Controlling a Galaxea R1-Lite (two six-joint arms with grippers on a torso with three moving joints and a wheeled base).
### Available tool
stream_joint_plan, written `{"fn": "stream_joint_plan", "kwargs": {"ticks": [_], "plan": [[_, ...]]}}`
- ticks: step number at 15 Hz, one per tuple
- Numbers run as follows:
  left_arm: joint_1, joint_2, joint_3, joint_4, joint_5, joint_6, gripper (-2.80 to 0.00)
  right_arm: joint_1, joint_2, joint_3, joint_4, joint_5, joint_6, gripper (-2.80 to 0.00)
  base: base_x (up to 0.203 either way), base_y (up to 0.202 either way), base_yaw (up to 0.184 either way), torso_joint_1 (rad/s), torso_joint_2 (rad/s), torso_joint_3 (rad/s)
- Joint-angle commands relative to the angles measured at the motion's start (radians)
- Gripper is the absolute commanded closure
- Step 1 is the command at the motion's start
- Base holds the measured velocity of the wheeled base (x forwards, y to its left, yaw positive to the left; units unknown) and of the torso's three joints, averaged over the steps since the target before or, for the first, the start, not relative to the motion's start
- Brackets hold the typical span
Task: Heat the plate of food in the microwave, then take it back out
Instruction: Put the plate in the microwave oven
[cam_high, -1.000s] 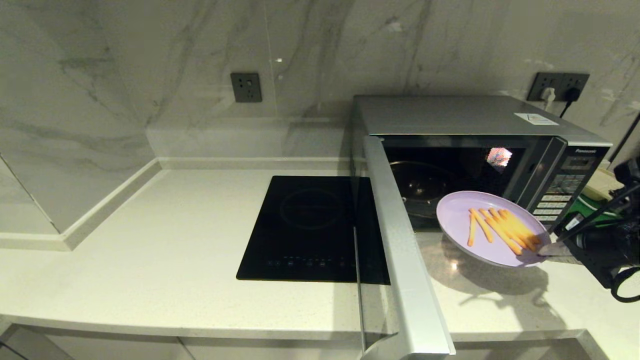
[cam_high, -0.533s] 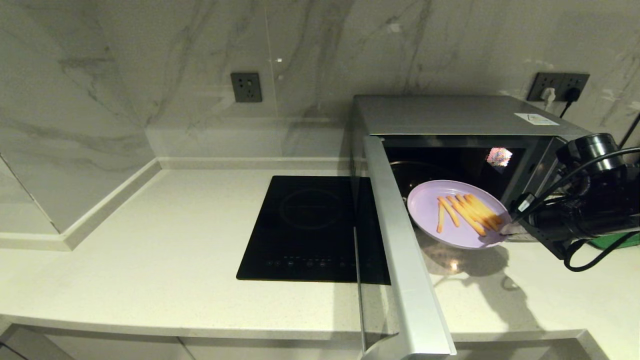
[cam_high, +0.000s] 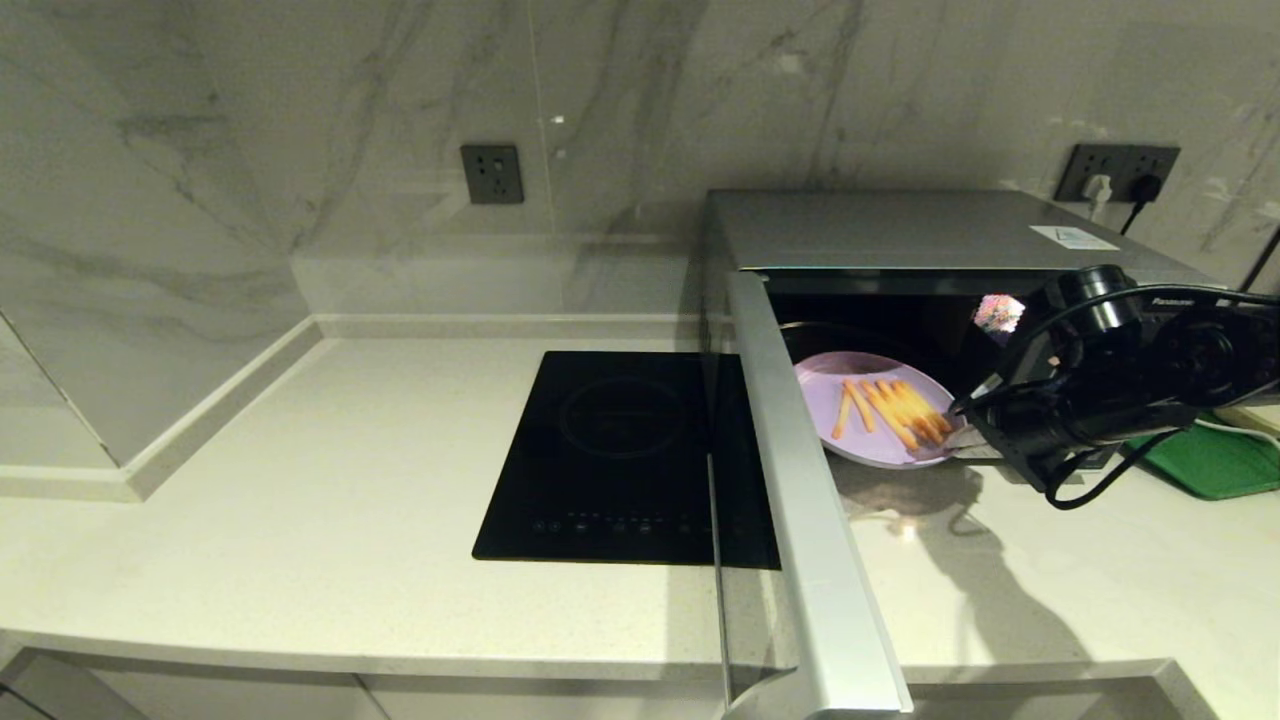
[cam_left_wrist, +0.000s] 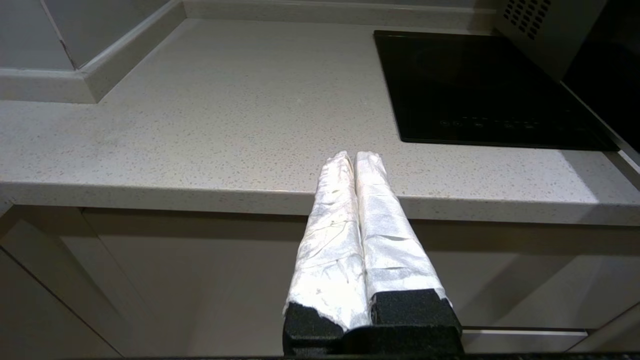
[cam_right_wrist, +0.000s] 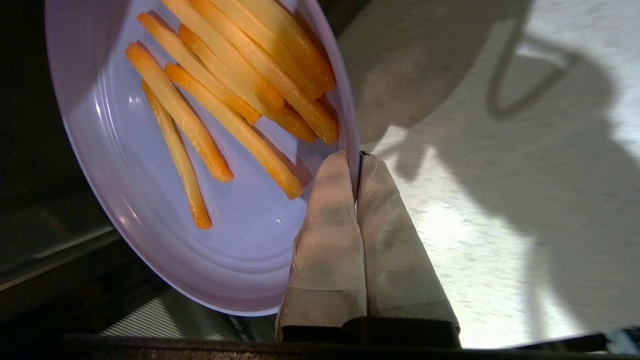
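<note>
The pale lilac plate of food, with several orange-yellow sticks on it, hangs at the mouth of the silver microwave, partly inside the dark cavity. My right gripper is shut on the plate's near right rim, one finger above and one below. The microwave door stands wide open toward me. My left gripper is shut on nothing, low in front of the counter edge, out of the head view.
A flat black induction cooktop lies left of the open door. A green tray sits on the counter right of the microwave, behind my right arm. Wall sockets are behind the microwave.
My right gripper has carried the plate left and back, from in front of the button panel into the microwave's opening. The green tray is now uncovered.
</note>
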Motion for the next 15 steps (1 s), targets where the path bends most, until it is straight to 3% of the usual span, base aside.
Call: {"fn": "stream_joint_plan", "kwargs": {"ticks": [1,3,9,15], "plan": [[0.000,0.000,0.000,0.000,0.000,-0.001,0.00,0.035,0.053,-0.059,0.000,0.000,0.060,0.00,0.000,0.000,0.000,0.000,0.00,0.000],[0.000,0.000,0.000,0.000,0.000,-0.001,0.00,0.064,0.077,-0.105,0.002,-0.025,0.113,0.00,0.000,0.000,0.000,0.000,0.00,0.000],[0.000,0.000,0.000,-0.001,0.000,-0.001,0.00,0.074,0.177,-0.248,0.051,-0.068,0.129,0.00,0.000,0.000,0.000,0.000,0.00,0.000],[0.000,0.000,0.000,0.000,0.000,-0.001,0.00,0.074,0.199,-0.275,0.050,-0.101,0.170,0.00,0.000,0.000,0.000,0.000,0.00,0.000]]}}
